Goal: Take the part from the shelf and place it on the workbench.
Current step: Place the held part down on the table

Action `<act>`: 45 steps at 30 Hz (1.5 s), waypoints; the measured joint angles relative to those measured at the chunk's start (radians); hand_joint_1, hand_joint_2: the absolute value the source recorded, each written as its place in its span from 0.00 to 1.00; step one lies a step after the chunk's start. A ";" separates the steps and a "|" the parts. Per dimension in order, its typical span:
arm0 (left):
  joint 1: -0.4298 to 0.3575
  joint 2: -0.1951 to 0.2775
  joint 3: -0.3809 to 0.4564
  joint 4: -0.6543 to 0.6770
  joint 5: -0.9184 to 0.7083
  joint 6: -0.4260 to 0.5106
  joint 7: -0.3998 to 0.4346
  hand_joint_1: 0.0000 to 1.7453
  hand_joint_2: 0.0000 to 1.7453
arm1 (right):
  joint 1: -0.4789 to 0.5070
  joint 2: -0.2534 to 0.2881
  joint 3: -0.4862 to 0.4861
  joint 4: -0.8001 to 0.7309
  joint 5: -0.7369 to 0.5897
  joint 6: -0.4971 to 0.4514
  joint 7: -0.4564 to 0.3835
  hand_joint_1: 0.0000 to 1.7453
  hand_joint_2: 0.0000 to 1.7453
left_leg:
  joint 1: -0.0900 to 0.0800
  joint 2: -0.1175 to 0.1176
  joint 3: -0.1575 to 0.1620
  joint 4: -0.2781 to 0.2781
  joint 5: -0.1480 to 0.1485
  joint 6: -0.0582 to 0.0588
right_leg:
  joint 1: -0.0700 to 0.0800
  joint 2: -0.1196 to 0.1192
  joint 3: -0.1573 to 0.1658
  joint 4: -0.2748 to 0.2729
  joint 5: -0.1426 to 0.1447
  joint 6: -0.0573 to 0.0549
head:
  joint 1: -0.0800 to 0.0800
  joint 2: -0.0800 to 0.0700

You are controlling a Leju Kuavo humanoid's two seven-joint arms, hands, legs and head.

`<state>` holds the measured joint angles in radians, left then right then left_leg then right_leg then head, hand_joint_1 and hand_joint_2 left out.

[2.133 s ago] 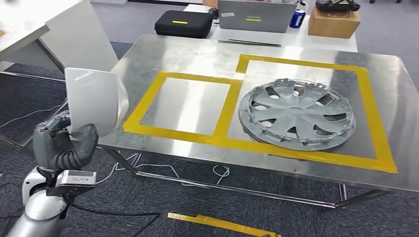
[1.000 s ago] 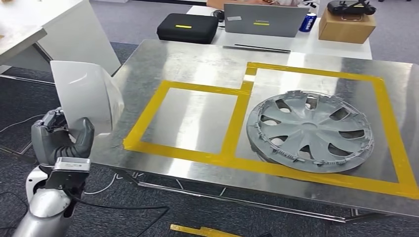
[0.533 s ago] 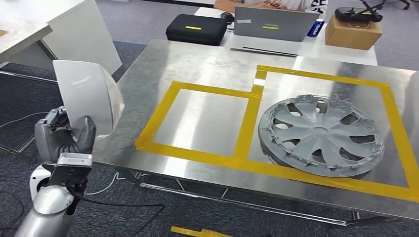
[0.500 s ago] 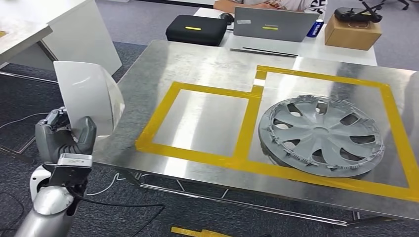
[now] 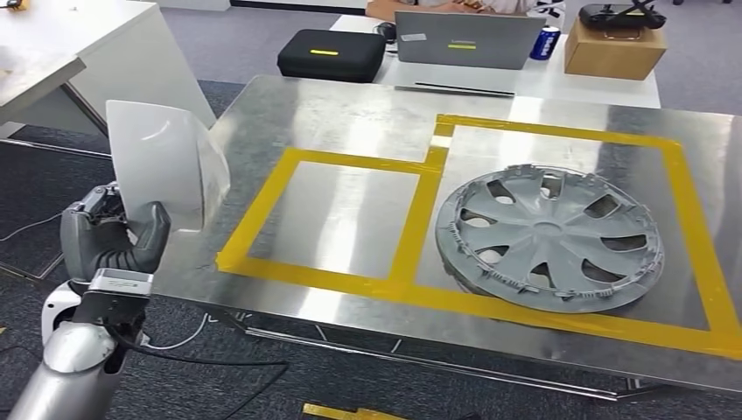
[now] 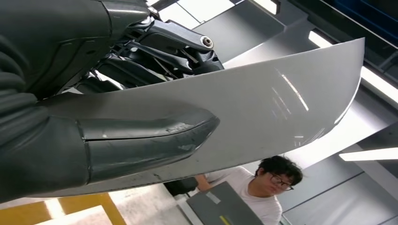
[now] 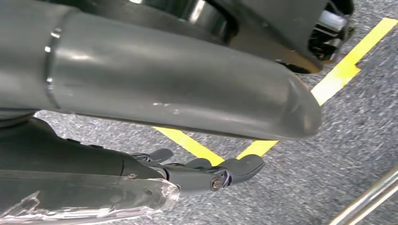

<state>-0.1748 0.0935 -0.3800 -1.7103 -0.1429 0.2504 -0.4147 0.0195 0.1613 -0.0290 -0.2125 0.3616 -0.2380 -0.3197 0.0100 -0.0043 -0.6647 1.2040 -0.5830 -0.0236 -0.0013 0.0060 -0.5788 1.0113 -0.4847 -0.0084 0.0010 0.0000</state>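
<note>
Sitting in the middle of the room is a shiny metal workbench (image 5: 350, 114) with yellow tape (image 5: 411, 227) marking out two boxes on top. A grey hubcap (image 5: 549, 236) is lying flat in the right-hand box, while the left box is showing bare metal. At the far side a white desk (image 5: 604, 87) is carrying a black case (image 5: 331, 53), a grey laptop (image 5: 464, 39), a blue can (image 5: 546, 41) and a cardboard box (image 5: 612, 48); a person (image 6: 267, 187) is sitting behind the laptop. Grey-blue carpet (image 5: 52, 175) is covering the floor.

Compared with half a second ago, the whole picture is sliding left — the camera moving, not the hubcap. The part is sitting a touch higher and closer to the bench's left edge than before.

The left hand (image 5: 109, 236) is gripping the white curved part (image 5: 162, 166) from below, thumb pressing across one face and dark fingers (image 6: 164, 47) behind the other, holding it upright just off the near-left corner of the bench — not yet set down. The right hand (image 7: 197, 145) is hanging over the carpet and a yellow floor line (image 7: 338, 75), holding nothing, fingers apart.
</note>
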 joint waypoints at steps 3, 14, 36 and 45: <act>0.001 0.006 0.005 0.000 0.001 -0.002 0.002 1.00 1.00 | 0.001 0.000 0.000 0.000 0.000 0.000 0.000 0.00 0.00 | 0.000 0.000 -0.041 0.083 -0.005 0.000 | 0.003 0.000 0.002 0.000 -0.001 -0.002 | 0.000 0.000; -0.009 0.008 0.016 0.000 0.003 -0.001 0.003 1.00 1.00 | -0.001 0.000 0.000 0.000 0.000 -0.002 -0.001 0.00 0.00 | -0.001 0.002 0.087 -0.200 0.118 0.045 | 0.005 0.000 -0.046 0.096 -0.061 0.038 | 0.008 0.000; -0.025 0.024 0.062 0.001 0.019 -0.017 0.011 1.00 1.00 | 0.000 -0.006 0.000 0.000 0.003 -0.006 -0.008 0.00 0.00 | -0.003 0.001 0.016 -0.037 0.076 0.013 | 0.003 0.001 0.003 -0.005 0.006 0.000 | 0.007 0.000; -0.055 0.023 0.078 0.014 0.039 -0.045 0.029 1.00 1.00 | -0.002 -0.007 0.002 0.000 0.004 0.001 -0.015 0.00 0.00 | -0.003 0.002 0.089 -0.203 0.121 0.047 | 0.004 -0.001 -0.060 0.106 -0.058 0.041 | 0.016 0.000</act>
<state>-0.2301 0.1165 -0.3022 -1.6964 -0.1043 0.2054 -0.3855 0.0171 0.1541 -0.0273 -0.2125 0.3655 -0.2370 -0.3349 0.0073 -0.0021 -0.5757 1.0009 -0.4623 0.0236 0.0023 0.0047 -0.6388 1.1168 -0.5427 0.0326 0.0166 0.0000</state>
